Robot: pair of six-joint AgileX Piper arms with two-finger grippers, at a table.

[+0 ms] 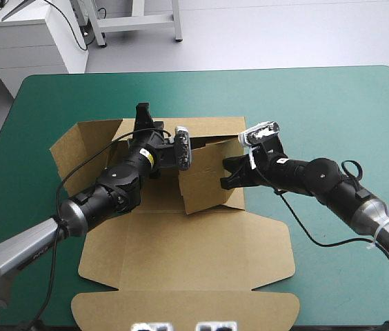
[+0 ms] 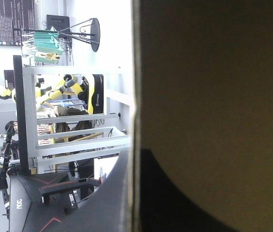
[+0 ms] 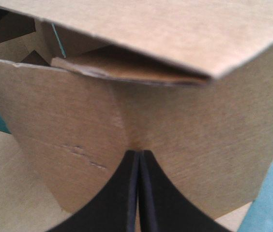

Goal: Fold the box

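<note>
Two arms are stretched inward over the table [image 1: 332, 103]. At its middle the box [image 1: 201, 234] is laid, partly raised. The left gripper [image 1: 144, 117] is brought from the near left across the box to its far wall. Brown board is seen close beside it, and it is shut, but whether it is holding anything thin cannot be told. The right gripper [image 3: 137, 152] is held low. Its black fingers [image 3: 112, 198] are pressed together into one point, which is set against an upright wall of the box.
</note>
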